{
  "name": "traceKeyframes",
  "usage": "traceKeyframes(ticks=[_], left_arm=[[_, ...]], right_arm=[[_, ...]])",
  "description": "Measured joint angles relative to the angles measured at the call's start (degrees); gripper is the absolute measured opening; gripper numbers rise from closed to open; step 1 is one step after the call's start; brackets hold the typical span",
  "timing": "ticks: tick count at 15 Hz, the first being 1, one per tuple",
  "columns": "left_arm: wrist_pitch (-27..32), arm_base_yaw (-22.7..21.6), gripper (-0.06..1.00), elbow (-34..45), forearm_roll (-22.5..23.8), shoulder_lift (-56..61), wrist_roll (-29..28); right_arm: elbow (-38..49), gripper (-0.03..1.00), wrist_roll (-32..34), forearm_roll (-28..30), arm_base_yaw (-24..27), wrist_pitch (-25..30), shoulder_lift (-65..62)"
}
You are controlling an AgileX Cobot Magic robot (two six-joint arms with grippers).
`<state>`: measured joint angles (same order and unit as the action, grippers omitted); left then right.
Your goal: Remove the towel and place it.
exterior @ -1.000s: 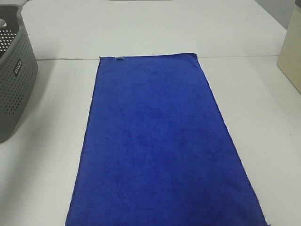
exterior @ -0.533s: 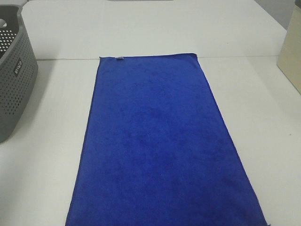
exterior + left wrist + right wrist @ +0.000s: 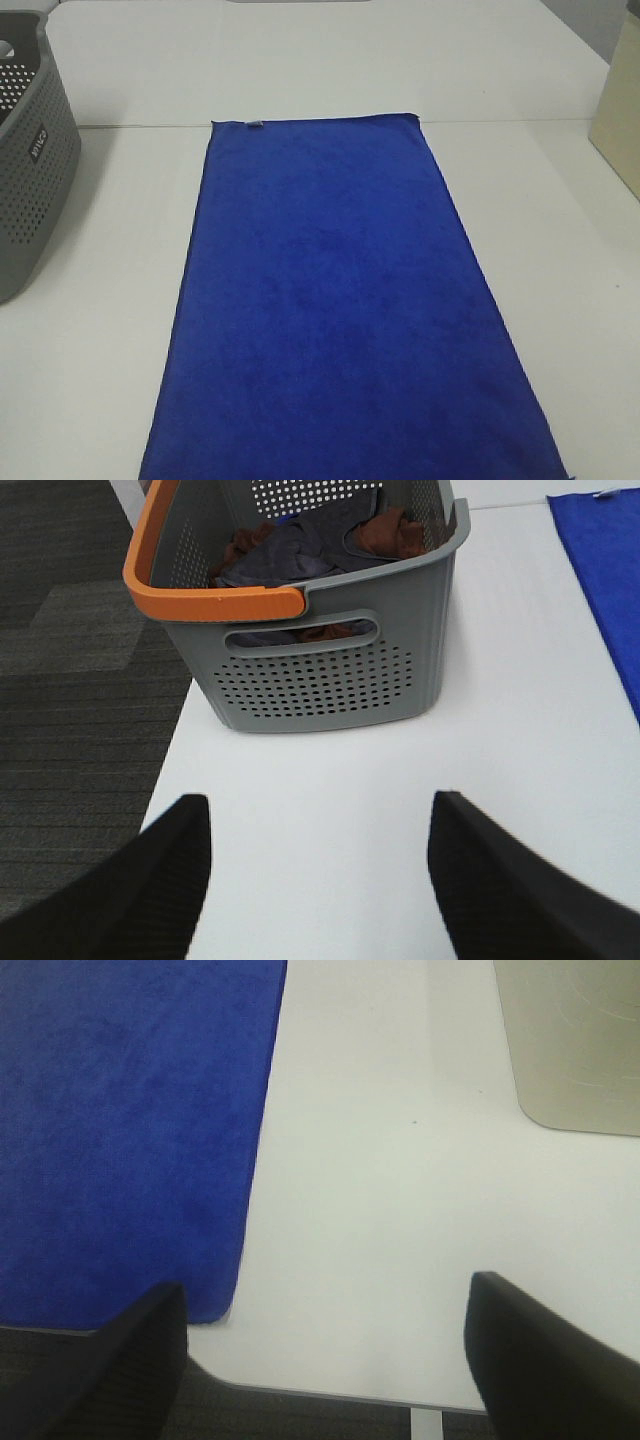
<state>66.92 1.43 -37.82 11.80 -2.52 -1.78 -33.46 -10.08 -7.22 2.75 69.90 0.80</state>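
Left gripper [image 3: 318, 880]: jaws apart, holding nothing, over bare table [image 3: 330, 780] facing the grey basket [image 3: 310, 670], which contains dark and rust-coloured cloths. In the overhead view the basket [image 3: 30, 150] sits at the upper left. The towel [image 3: 340, 300] lies flat, centre frame, long axis running top to bottom, white tag [image 3: 254, 124] at its upper left corner. Right gripper [image 3: 325, 1360]: jaws wide apart, empty, over the table edge beside the towel's corner [image 3: 215, 1305].
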Motion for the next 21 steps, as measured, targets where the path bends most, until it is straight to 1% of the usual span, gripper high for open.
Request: traceKeyframes(ticks=[1, 3, 4, 6, 8, 15, 18, 21], left_arm=[[1.03, 0.0, 0.6, 1.09, -0.97, 2.35, 0.4], [1.83, -0.23, 0.6, 3.32, -2.81, 2.81, 0.8], [1.78, -0.34, 0.6, 5.04, -4.07, 2.86, 1.03], [-2.58, -0.63, 0.6, 7.22, -6.42, 2.92, 1.38], [-4.24, -0.63, 0.6, 8.08, -9.45, 2.92, 4.24], [-4.41, -0.74, 0.6, 8.08, -10.37, 2.92, 5.04], [-4.41, -3.21, 0.6, 8.08, -10.77, 2.92, 5.04], [-4.41, -3.38, 0.6, 8.08, -10.77, 2.92, 5.04]], right_arm=[[0.8, 0.77, 0.0, -0.29, 0.0, 0.17, -0.97], [2.58, 0.77, -0.69, -0.57, 0.0, 0.06, -1.03], [4.47, 0.77, -0.92, -0.63, 0.0, -1.32, -1.03], [6.76, 0.77, -1.03, -0.52, 0.0, -4.81, -1.03], [6.99, 0.77, -1.03, -0.34, 0.0, -5.9, -1.03], [6.99, 0.77, -1.03, -0.34, 0.0, -6.02, -1.03], [6.99, 0.77, -1.03, -0.34, 0.0, -6.02, -1.03], [6.99, 0.77, -1.03, -0.34, 0.0, -6.02, -1.03]])
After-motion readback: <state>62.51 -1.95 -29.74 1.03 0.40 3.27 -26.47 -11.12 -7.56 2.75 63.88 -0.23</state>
